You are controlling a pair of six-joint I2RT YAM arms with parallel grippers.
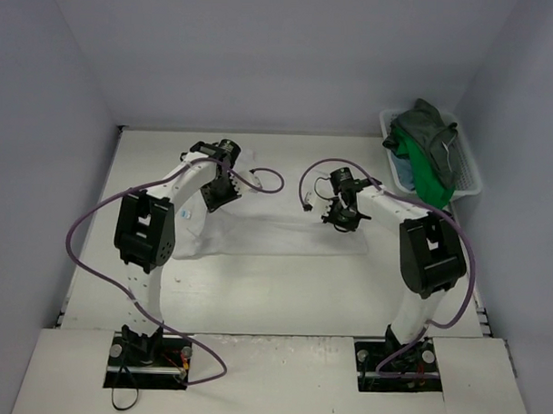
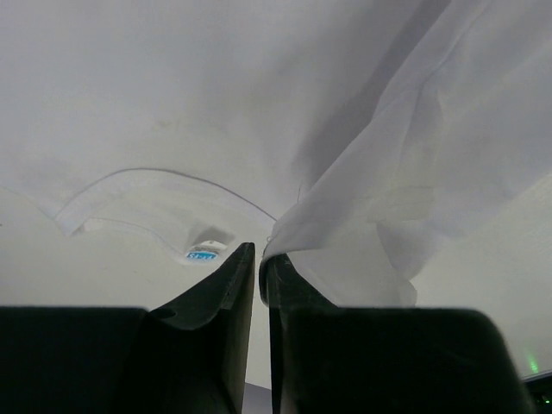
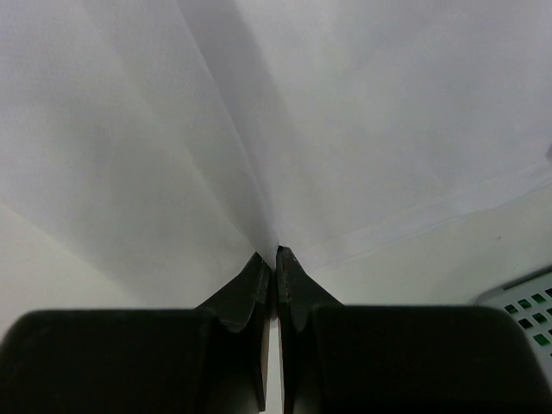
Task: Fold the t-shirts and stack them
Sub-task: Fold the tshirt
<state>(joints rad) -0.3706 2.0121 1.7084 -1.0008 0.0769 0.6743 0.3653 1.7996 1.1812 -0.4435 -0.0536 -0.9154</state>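
Observation:
A white t-shirt (image 1: pixel 276 227) lies spread across the middle of the table. My left gripper (image 1: pixel 219 195) is shut on a pinch of its cloth near the collar; in the left wrist view (image 2: pixel 259 252) the white t-shirt (image 2: pixel 379 164) rises from the tips, with the collar and a blue label (image 2: pixel 201 254) to the left. My right gripper (image 1: pixel 342 216) is shut on the shirt's right part; in the right wrist view (image 3: pixel 275 254) the cloth (image 3: pixel 216 129) rises in a crease from the tips. A dark grey-green shirt (image 1: pixel 433 135) and a bright green shirt (image 1: pixel 427 176) sit in the basket.
A white mesh basket (image 1: pixel 467 168) stands at the back right against the wall; its corner shows in the right wrist view (image 3: pixel 526 310). Purple cables (image 1: pixel 264 181) loop over the shirt. Grey walls close in the table on three sides.

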